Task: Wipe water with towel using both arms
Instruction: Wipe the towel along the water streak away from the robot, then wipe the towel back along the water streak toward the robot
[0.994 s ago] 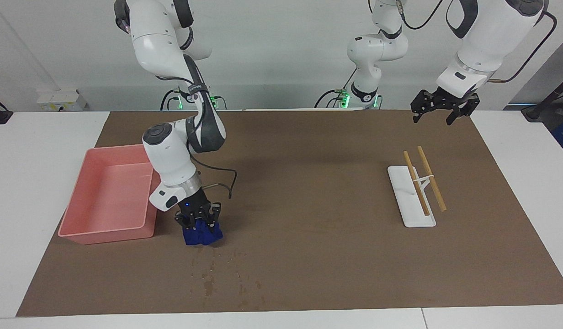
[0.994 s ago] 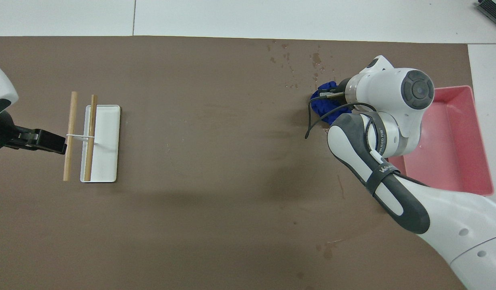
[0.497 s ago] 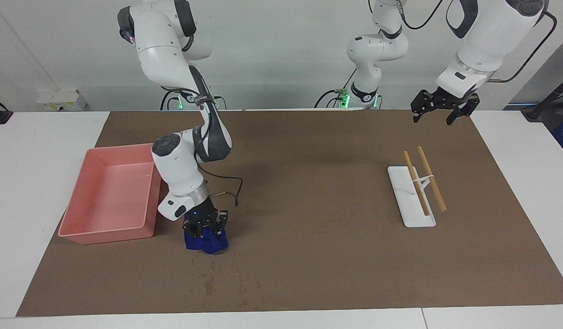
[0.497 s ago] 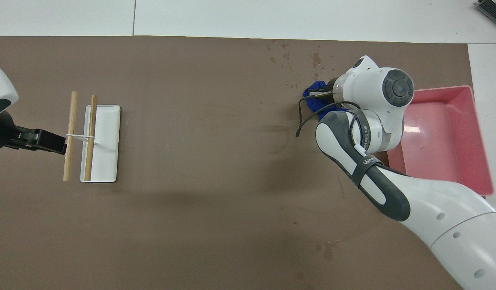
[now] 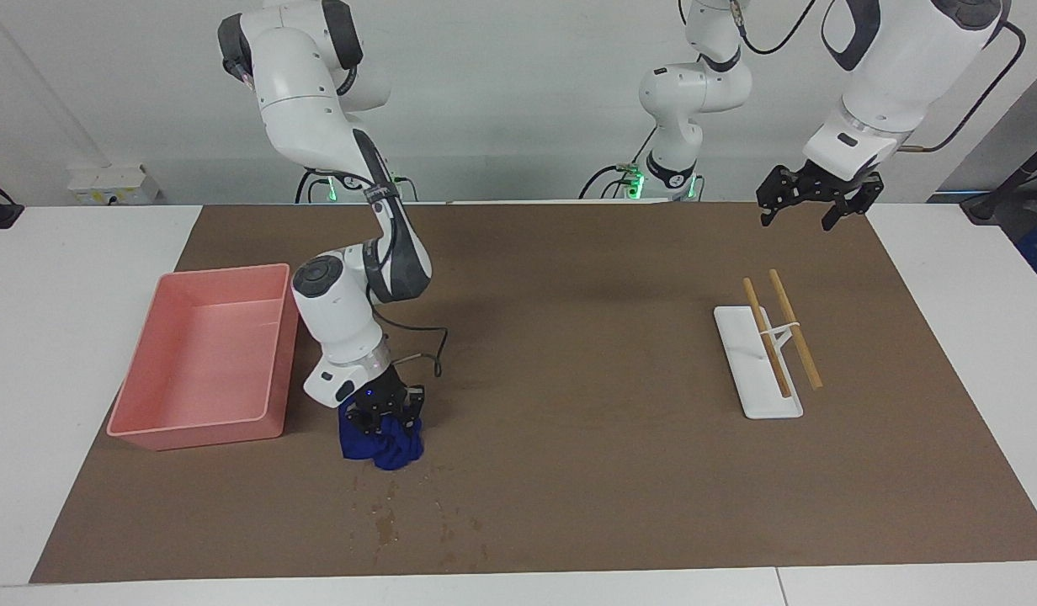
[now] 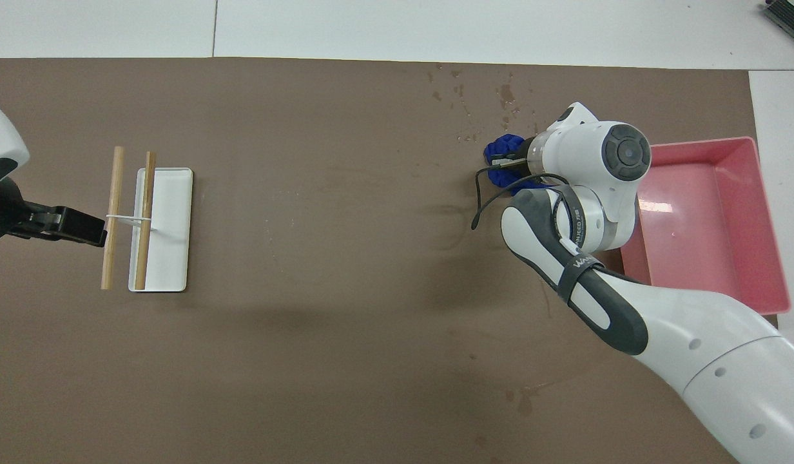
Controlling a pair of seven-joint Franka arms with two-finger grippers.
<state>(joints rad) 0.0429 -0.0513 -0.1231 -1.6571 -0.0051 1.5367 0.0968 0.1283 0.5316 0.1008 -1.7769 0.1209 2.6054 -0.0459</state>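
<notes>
My right gripper (image 5: pixel 385 414) is shut on a crumpled blue towel (image 5: pixel 382 443) and presses it down on the brown mat beside the pink bin. In the overhead view the towel (image 6: pixel 502 150) shows past the right arm's wrist, which hides the gripper. The water (image 5: pixel 388 523) is small droplets and darker wet specks on the mat, just farther from the robots than the towel. It also shows in the overhead view (image 6: pixel 504 96). My left gripper (image 5: pixel 810 204) is open and empty, and it waits raised over the mat at the left arm's end, also seen in the overhead view (image 6: pixel 71 224).
A pink bin (image 5: pixel 194 433) stands at the right arm's end, beside the towel, also in the overhead view (image 6: pixel 767 212). A white tray (image 5: pixel 737 337) with two tied wooden sticks (image 5: pixel 792 328) lies near the left arm's end.
My right gripper has lowered the towel onto the mat. The left arm has not moved.
</notes>
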